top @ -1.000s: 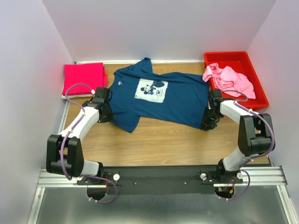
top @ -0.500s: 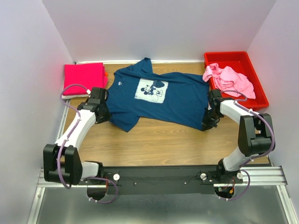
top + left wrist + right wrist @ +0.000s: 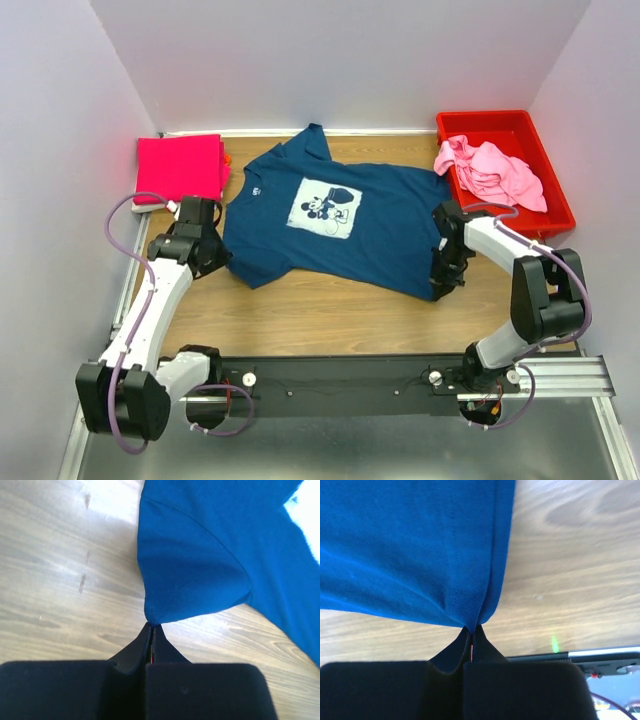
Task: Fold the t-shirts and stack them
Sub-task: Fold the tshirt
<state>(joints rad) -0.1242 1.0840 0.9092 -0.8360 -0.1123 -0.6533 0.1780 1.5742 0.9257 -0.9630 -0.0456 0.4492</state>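
The navy tee (image 3: pixel 330 225) was seen spread print-up across the middle of the wooden table (image 3: pixel 330 315), collar toward the left, hem toward the right. The L gripper (image 3: pixel 151 626) was closed on what looked like the near sleeve's edge, w/ a point of blue cloth pinched at the pressed-together tips. How much cloth sat inside the jaws was hidden. The R gripper (image 3: pixel 471 628) was likewise clamped on the hem at the shirt's near right corner, the stitched edge being gathered into a fold at the tips. In the top view the L gripper's tips were seen meeting the sleeve's edge, but the grip could be read more closely from the wrist cams. Those views were cropped: just a sliver of the white print was caught at the L cam's upper right. The magenta tee (image 3: pixel 180 168) was seen folded at the far left, apart from the navy one. The light pink tee (image 3: pixel 490 168) was seen crumpled in the red bin (image 3: pixel 500 125) at far right, draped over its left rim.
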